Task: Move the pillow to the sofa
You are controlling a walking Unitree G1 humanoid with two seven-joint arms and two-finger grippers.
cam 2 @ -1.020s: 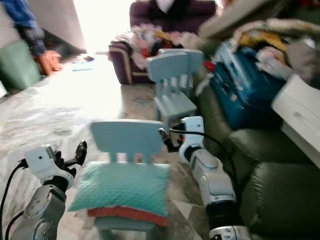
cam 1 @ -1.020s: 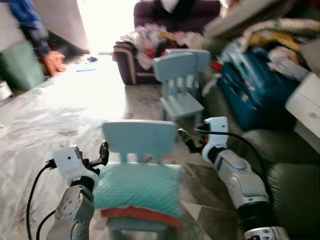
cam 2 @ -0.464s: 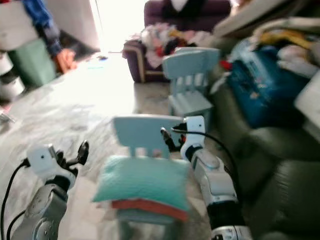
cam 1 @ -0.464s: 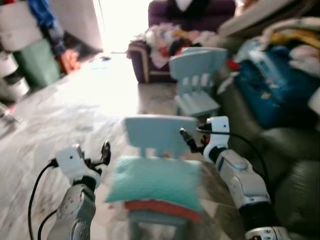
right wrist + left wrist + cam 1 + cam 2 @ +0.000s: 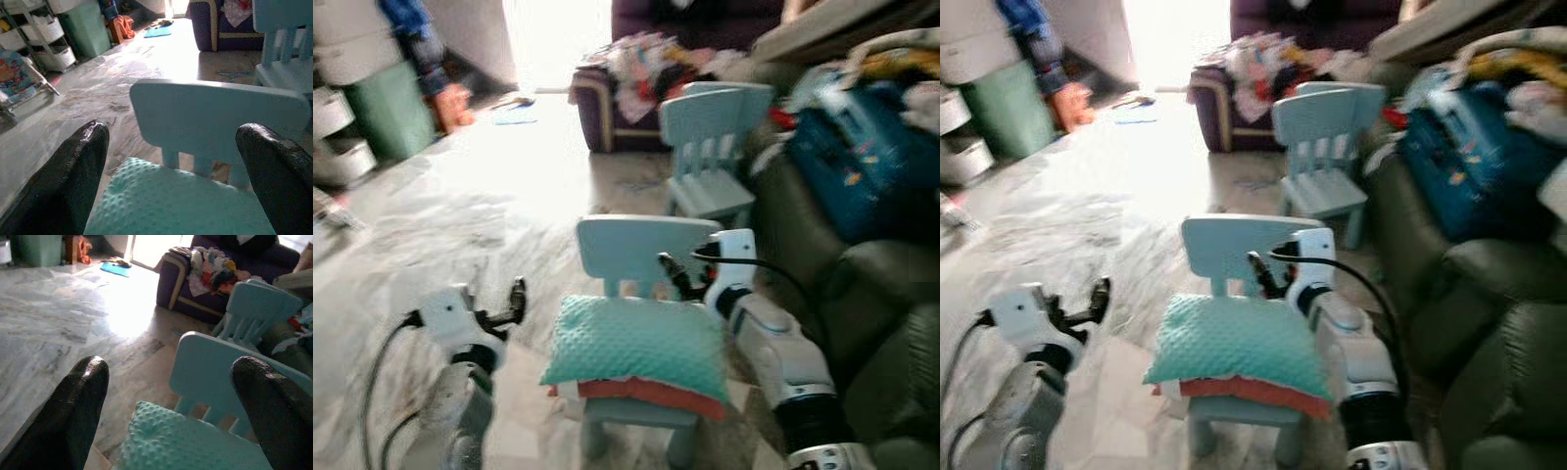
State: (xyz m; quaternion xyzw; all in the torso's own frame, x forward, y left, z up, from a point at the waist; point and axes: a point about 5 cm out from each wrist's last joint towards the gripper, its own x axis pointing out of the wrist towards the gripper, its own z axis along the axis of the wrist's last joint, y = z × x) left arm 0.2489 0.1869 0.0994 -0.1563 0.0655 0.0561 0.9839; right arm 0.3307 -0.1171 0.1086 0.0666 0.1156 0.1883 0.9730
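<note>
nothing of the task looks done: the pillow (image 5: 641, 340) lies on the seat of the near chair (image 5: 646, 250), reaching its front edge, untouched. the left gripper (image 5: 514, 300) hangs off the pillow's left edge, the right gripper (image 5: 672, 276) at its back right corner by the chair back. both have fingers apart and hold nothing. grasping, lifting and carrying to the sofa (image 5: 862, 294) are all left, i judge.

the pillow is teal, soft, with a dotted nubbly cover, stacked on a flatter red cushion (image 5: 651, 394). the chair is smooth pale-blue plastic with a rounded back. the sofa on the right is dark green, puffy and leathery. beyond stands a second chair (image 5: 710, 147) of the same kind, on glossy marbled floor (image 5: 460, 215).
</note>
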